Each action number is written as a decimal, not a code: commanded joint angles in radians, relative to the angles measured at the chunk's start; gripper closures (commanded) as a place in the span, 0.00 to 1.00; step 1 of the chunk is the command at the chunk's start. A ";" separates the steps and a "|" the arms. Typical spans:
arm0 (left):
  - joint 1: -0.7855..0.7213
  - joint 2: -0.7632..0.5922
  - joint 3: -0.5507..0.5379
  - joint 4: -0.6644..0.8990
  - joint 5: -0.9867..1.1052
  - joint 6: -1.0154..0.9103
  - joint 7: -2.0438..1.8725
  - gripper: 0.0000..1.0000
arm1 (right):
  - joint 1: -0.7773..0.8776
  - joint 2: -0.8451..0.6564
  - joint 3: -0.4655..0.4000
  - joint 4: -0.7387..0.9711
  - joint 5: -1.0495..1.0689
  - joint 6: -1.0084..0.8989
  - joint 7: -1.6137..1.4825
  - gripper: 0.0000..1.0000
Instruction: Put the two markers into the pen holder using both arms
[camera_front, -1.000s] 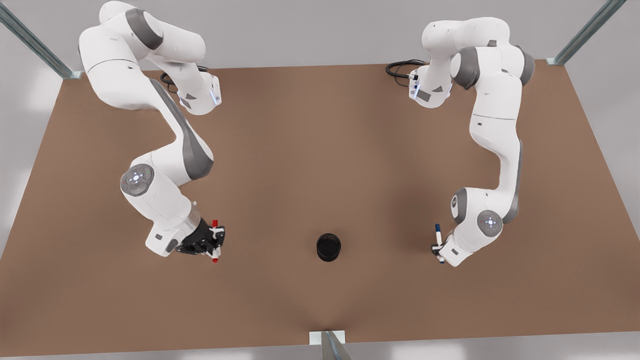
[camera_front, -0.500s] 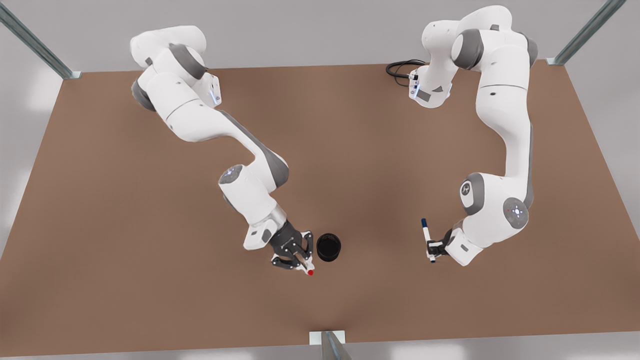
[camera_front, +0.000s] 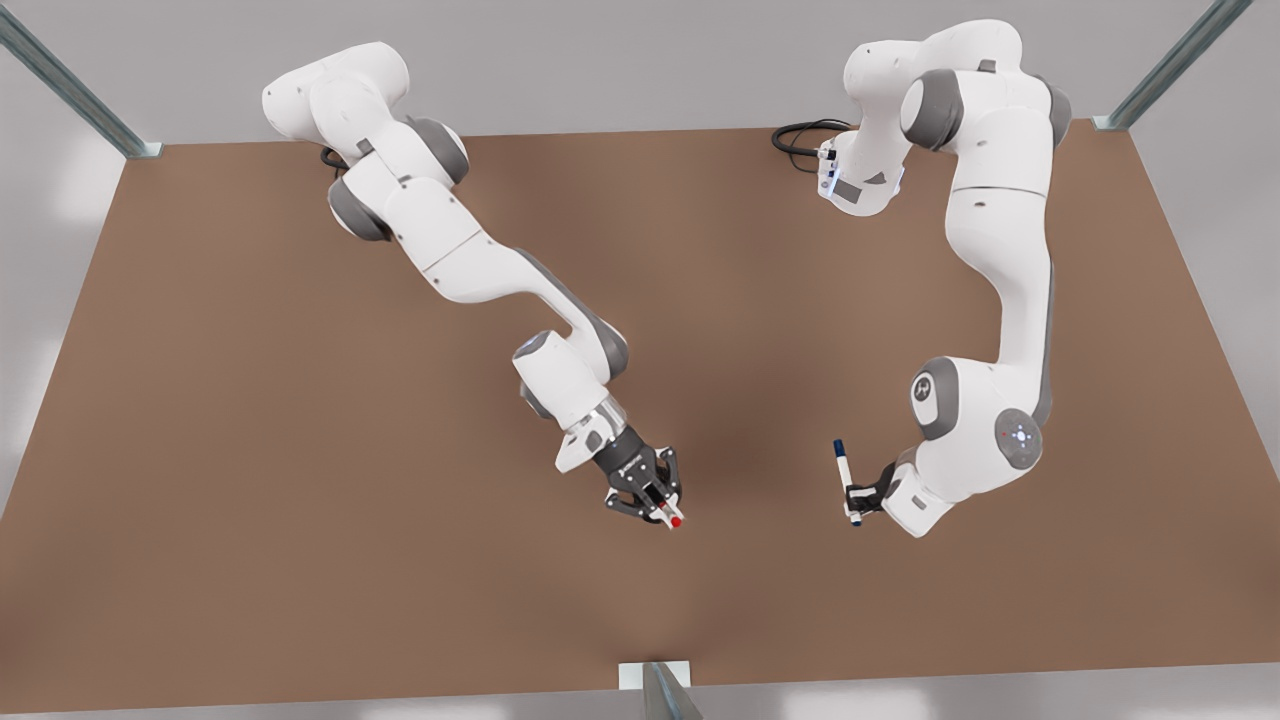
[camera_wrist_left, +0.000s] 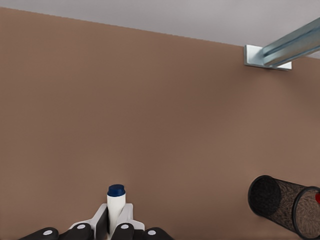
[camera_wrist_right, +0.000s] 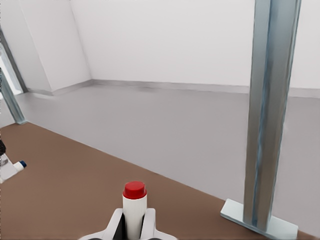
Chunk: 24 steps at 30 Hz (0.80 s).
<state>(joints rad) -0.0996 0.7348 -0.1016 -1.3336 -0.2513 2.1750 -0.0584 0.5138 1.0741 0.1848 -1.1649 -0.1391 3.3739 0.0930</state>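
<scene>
- Right gripper (camera_front: 655, 497) clamped on the red marker (camera_front: 668, 516), near the middle of the tabletop (camera_front: 250, 400), toward its front edge.
- Left gripper (camera_front: 860, 497) pinching the blue marker (camera_front: 845, 482), toward the front view's right edge.
- Pen holder (camera_wrist_left: 282, 206) seen from the left wrist, black mesh, apparently right by the right gripper.
</scene>
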 joint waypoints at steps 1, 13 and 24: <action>0.000 0.003 -0.001 0.001 -0.013 0.006 0.035 0.79 | 0.002 -0.005 -0.001 -0.033 0.003 0.101 -0.015 0.79; 0.001 0.005 -0.041 0.002 -0.013 0.072 0.055 0.79 | -0.098 -0.330 0.002 -0.229 -0.007 -0.279 -0.029 0.00; 0.043 0.196 -0.576 0.235 -0.350 0.740 1.229 0.79 | -0.403 -0.855 -0.151 -0.213 0.061 -1.808 0.022 0.00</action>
<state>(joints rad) -0.0551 0.9143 -0.6507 -1.1150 -0.5590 2.6786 0.2967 0.1030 0.2130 0.0378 -1.3786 -0.1063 1.9477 0.1017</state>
